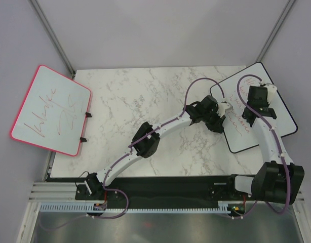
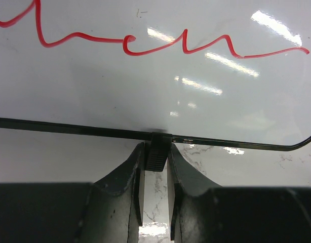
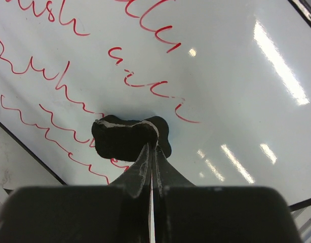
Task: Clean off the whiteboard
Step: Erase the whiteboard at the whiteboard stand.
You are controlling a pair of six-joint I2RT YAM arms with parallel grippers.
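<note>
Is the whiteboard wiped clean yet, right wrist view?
No, red handwriting covers the whiteboard around the black pad pinched in the right gripper.

white marble table point(image 1: 145, 101) mid frame, pale grey walls point(image 1: 155, 30) upper half, metal corner posts point(image 1: 51, 36) upper left and right, slotted white rail point(image 1: 145, 207) and steel panel point(image 1: 160, 229) along bottom.

My top camera hangs high above and behind my bases, looking down on the whole table point(image 1: 130, 96). Each wrist camera peers along its own fingers from very close. The left gripper point(image 2: 156, 154) view faces the whiteboard point(image 1: 283, 115) edge. The right gripper point(image 3: 151, 147) view faces its writing past a black pad point(image 3: 120, 139). All three views share that board, which lies at the right of the overhead frame.
</note>
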